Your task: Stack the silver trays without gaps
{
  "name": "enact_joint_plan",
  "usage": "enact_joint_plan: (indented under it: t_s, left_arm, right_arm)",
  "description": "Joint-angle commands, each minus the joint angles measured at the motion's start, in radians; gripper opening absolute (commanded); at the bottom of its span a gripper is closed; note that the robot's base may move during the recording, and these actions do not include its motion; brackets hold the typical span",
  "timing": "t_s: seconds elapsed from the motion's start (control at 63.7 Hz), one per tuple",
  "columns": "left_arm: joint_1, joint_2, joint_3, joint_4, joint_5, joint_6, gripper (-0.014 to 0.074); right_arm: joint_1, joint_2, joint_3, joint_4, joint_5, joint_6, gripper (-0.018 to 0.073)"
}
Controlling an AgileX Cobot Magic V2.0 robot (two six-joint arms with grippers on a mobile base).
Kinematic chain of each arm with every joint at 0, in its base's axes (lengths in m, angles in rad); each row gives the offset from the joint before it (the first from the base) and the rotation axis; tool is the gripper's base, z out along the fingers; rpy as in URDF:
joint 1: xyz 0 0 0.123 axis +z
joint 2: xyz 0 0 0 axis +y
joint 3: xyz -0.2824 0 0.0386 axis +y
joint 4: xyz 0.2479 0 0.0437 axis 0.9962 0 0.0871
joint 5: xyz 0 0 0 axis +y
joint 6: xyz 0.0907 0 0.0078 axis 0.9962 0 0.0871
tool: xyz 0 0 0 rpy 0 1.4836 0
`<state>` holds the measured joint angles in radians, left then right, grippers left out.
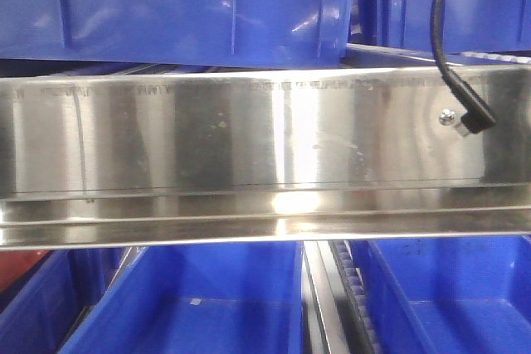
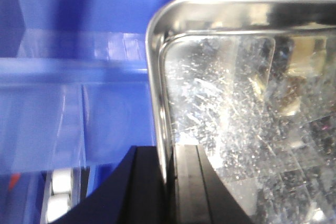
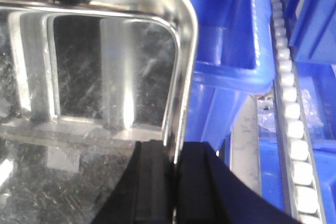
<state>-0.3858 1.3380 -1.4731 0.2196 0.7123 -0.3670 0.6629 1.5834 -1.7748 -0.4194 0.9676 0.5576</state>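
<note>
A shiny silver tray (image 2: 236, 108) with rounded corners fills the right of the left wrist view. My left gripper (image 2: 169, 156) is shut on its left rim, one black finger outside and one inside the tray. In the right wrist view the silver tray (image 3: 79, 77) fills the left. My right gripper (image 3: 176, 158) is shut on its right rim near the corner, one finger on each side. Both views show a single scratched tray floor; I cannot tell whether another tray lies under it. The front view shows no tray and no gripper.
Blue plastic bins (image 2: 68, 77) surround the tray, also in the right wrist view (image 3: 231, 51). A white roller conveyor (image 3: 294, 129) runs along the right. In the front view a long steel shelf rail (image 1: 249, 155) with a screw (image 1: 448, 118) and a black cable (image 1: 452, 64) blocks the middle, with blue bins (image 1: 207, 304) below.
</note>
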Motion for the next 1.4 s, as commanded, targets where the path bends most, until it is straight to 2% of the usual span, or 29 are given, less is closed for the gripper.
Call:
enact_joint_plan:
  t_s: [0.0,0.298,0.502,0.612,0.738,0.863,0.942,1.036,1.208,1.381]
  left_arm:
    - [-0.009,-0.03,-0.016,-0.002,-0.102,0.01,-0.0009]
    - [-0.009,-0.059,-0.016,0.026,-0.136,0.018,-0.0009]
    - [-0.027,-0.068,-0.006,0.032,-0.166,0.022,-0.0009]
    - [-0.059,-0.106,0.063,0.056,-0.251,0.024,-0.0009]
    - [-0.078,-0.171,0.189,0.062,-0.375,0.024,-0.0009]
    - [-0.078,-0.227,0.291,0.052,-0.458,0.024,-0.0009]
    - [-0.078,-0.246,0.331,0.052,-0.473,0.016,-0.0009]
    - [-0.078,-0.246,0.338,0.052,-0.481,-0.01,-0.0009]
    - [-0.078,-0.236,0.338,0.052,-0.566,-0.063,-0.0009]
    - [-0.078,-0.234,0.338,0.048,-0.53,-0.065,-0.0009]
  right_arm:
    - [0.02,-0.011,-0.009,-0.021,-0.073,-0.025,-0.0058]
    - [0.127,-0.039,-0.004,-0.198,-0.127,-0.005,-0.0058]
    - [0.132,-0.08,0.01,-0.25,-0.136,0.054,-0.0058]
    - [0.132,-0.116,0.058,-0.27,-0.171,0.073,-0.0058]
    - [0.132,-0.176,0.16,-0.286,-0.275,0.118,-0.0058]
    - [0.132,-0.234,0.286,-0.382,-0.347,0.226,-0.0058]
    - [0.132,-0.261,0.352,-0.427,-0.377,0.294,-0.0058]
    - [0.132,-0.282,0.408,-0.438,-0.416,0.323,-0.0058]
    - [0.136,-0.286,0.419,-0.438,-0.429,0.323,-0.0058]
    - [0.136,-0.286,0.419,-0.443,-0.427,0.323,-0.0058]
